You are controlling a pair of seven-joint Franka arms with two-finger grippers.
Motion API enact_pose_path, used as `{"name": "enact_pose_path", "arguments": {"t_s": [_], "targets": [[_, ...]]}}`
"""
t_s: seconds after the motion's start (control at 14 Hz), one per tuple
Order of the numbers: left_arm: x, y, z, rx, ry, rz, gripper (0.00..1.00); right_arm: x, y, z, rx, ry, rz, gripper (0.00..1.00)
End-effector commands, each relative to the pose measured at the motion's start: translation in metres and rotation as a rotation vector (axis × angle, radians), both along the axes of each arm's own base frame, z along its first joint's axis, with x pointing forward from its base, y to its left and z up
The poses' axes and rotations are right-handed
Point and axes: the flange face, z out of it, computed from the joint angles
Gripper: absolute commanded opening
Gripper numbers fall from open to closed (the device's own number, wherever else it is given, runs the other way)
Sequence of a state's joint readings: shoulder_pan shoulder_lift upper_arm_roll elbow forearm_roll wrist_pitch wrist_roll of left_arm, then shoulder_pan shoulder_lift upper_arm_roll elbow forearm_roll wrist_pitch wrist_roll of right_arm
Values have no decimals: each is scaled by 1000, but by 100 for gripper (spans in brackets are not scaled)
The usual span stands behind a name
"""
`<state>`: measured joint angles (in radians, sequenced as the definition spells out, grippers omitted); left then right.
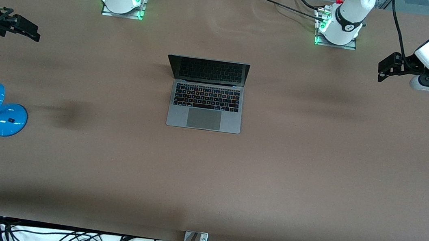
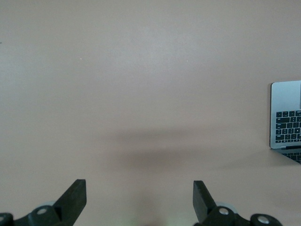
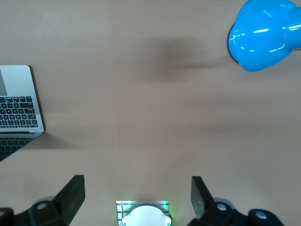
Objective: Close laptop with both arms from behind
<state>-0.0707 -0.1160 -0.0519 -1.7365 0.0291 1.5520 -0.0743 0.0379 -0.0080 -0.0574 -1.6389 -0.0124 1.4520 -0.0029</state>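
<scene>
Two arms parked w/ nothing started: left gripper [image 1: 384,71] over the table's 3 o'clock edge, right gripper [image 1: 25,28] over 9 o'clock, both w/ fingers spread, empty. Laptop [image 1: 206,102] sits mid-table, lid up. Next, I'd guess: both swing round to its lid back and push it down.

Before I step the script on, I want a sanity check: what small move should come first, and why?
Probably bring both arms in toward the laptop's raised lid. The left pincer and right pincer hang open over the table's ends, well apart from it, and the screen still stands up.
</scene>
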Motion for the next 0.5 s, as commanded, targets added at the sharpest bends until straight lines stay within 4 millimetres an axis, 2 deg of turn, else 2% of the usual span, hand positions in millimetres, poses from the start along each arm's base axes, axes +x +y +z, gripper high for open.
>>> {"name": "enact_pose_path", "arguments": {"t_s": [0.0, 0.43], "targets": [[1, 1, 2, -9, 14, 6, 100, -1, -1, 3, 18, -1, -1, 100], [1, 0, 0, -8, 21, 11, 100, -1, -1, 3, 18, -1, -1, 100]]}}
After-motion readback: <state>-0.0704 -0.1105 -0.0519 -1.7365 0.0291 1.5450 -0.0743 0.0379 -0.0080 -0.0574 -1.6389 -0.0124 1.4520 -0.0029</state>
